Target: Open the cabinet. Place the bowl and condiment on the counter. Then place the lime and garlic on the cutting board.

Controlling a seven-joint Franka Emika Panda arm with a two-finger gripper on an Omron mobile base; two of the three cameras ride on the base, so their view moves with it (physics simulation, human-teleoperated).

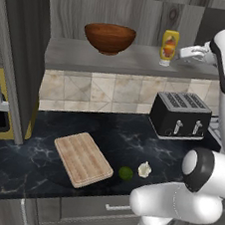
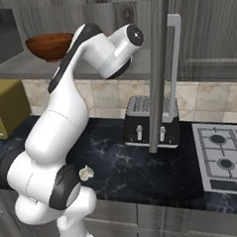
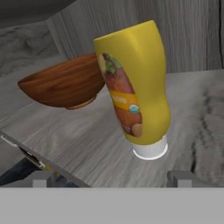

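On the shelf of the open cabinet [image 1: 126,61], the yellow condiment bottle [image 1: 168,47] stands on its white cap to the right of the wooden bowl [image 1: 109,38], and the gripper [image 3: 113,177] sits just to the right of the bottle with its jaws spread wide, holding nothing. Below on the black counter [image 1: 38,160], the lime [image 1: 125,173] and garlic [image 1: 144,169] lie side by side just right of the cutting board [image 1: 82,159], near the toaster [image 1: 180,115].

A beige stone-tile backsplash [image 1: 112,92] runs behind a black four-slot toaster [image 1: 180,116]. A gas hob [image 2: 223,156] sits at the right, grey drawers [image 1: 96,210] below, a yellow appliance [image 2: 5,110] left.
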